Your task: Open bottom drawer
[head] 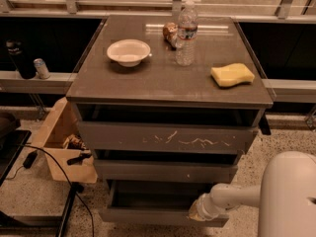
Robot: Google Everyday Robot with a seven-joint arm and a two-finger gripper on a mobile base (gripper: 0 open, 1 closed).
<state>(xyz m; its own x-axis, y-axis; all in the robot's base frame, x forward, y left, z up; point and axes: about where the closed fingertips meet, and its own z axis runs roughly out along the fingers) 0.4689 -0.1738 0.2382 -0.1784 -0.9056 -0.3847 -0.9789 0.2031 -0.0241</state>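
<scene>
A dark grey three-drawer cabinet (86,110) fills the middle of the frame, its flat top surface (163,83) carrying several small things. At the lower right corner the robot's rounded white body (289,196) shows, and its white arm (237,195) reaches left toward the foot of the cabinet.

The top drawer front (123,137), grey with white scratches, stands slightly out from the frame. The plain grey middle front (148,171) lies below it. The bottom drawer (148,216), the slim dark grey handleless one, sits lowest in the frame and stands out from the cabinet, with its dark inside visible behind the front.

The claw (197,212) is at the right end of that bottom front, touching its upper edge. How far it is spread, and whether it has hold of the front, cannot be told.

A tan cardboard box (57,132) stands on the floor left of the cabinet.

On the surface a yellow sponge (232,75) lies at the right, a white round bowl (129,52) at the left, and a clear plastic water bottle (186,33) stands upright between them, further back. A small brown object (170,33) sits just beside the bottle.
</scene>
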